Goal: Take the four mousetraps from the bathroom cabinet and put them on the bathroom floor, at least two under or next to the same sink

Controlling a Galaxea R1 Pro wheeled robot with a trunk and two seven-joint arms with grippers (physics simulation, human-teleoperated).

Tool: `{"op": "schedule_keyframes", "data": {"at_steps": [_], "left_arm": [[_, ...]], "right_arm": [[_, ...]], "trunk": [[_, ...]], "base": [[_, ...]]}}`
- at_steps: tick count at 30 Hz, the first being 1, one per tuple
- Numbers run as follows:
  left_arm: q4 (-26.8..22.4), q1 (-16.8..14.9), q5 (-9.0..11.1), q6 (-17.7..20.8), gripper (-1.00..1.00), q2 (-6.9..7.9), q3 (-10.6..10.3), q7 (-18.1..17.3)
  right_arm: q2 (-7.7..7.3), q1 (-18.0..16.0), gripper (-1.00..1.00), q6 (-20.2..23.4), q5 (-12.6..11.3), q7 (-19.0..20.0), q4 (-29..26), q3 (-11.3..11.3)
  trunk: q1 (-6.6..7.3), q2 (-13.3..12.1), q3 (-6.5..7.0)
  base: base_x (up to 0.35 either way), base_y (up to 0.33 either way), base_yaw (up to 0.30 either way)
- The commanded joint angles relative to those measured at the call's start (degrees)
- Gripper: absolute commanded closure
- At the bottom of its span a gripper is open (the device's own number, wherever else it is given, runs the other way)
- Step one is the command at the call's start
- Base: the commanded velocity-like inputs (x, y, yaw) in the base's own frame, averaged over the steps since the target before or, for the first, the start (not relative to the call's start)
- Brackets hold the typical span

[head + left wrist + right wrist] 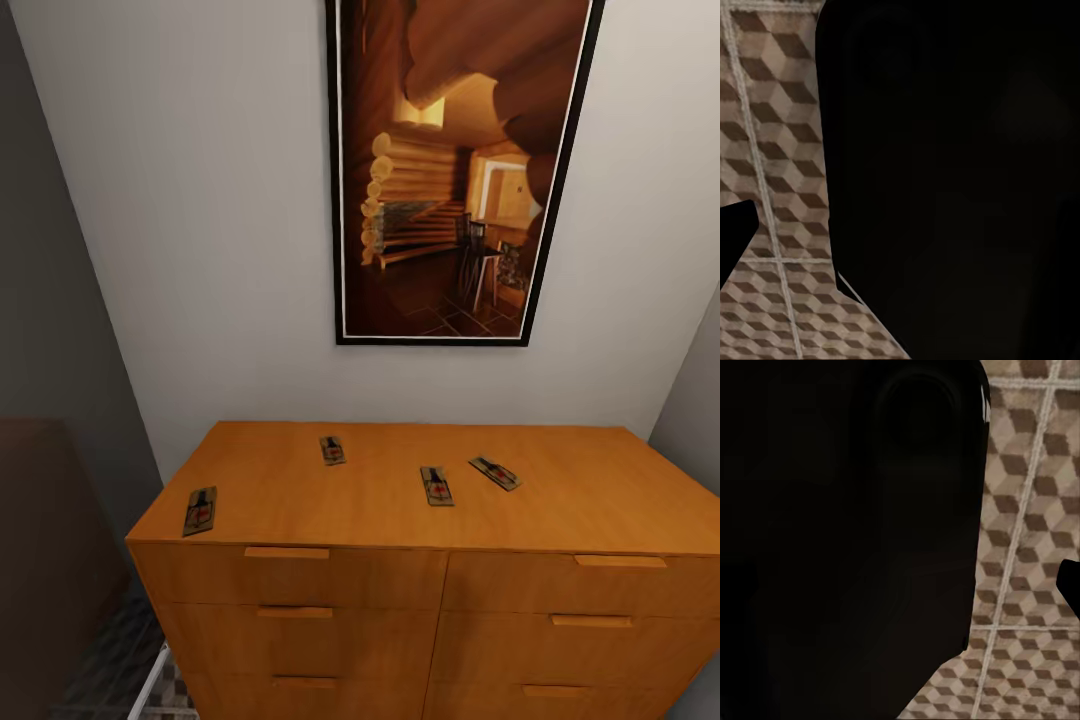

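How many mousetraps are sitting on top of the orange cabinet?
4. One mousetrap lies near the cabinet's front left corner, one sits toward the back, and two lie close together right of the middle. None looks hidden.

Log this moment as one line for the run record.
stage: facing cabinet | mousetraps: four on top, untouched | wrist views: bathroom floor | hands: unreadable

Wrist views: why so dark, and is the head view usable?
Left wrist view: a black unlit mass blocks most of the frame, patterned floor tiles sharp beside it. Right wrist view: likewise. Head view: evenly lit, no glare, four mousetraps clear on the cabinet.
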State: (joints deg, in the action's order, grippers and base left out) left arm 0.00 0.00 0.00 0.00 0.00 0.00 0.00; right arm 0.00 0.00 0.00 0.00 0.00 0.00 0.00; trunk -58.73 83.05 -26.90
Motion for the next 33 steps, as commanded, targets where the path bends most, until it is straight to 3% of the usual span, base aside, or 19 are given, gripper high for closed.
{"op": "schedule_keyframes", "data": {"at_steps": [1,5,33], "left_arm": [[0.0,0.0,0.0,0.0,-1.0,0.0,0.0,0.0],[-0.53,-0.26,0.44,-0.43,-1.0,1.05,0.42,-0.3],[-0.53,-0.26,0.73,-0.53,-1.0,0.26,0.69,-0.3]], "right_arm": [[0.0,0.0,-1.0,0.0,0.0,0.0,0.0,0.0],[-0.08,-0.53,-1.0,-0.19,0.15,0.35,-0.36,0.24],[-0.09,-0.61,-1.0,-4.3,0.21,0.18,-0.37,0.37]], "trunk": [[0.0,0.03,-0.03],[0.0,0.03,-0.03],[0.44,-0.77,0.33]], "base": [[0.0,0.0,0.0],[0.0,0.0,0.0],[0.0,0.0,0.0]]}}
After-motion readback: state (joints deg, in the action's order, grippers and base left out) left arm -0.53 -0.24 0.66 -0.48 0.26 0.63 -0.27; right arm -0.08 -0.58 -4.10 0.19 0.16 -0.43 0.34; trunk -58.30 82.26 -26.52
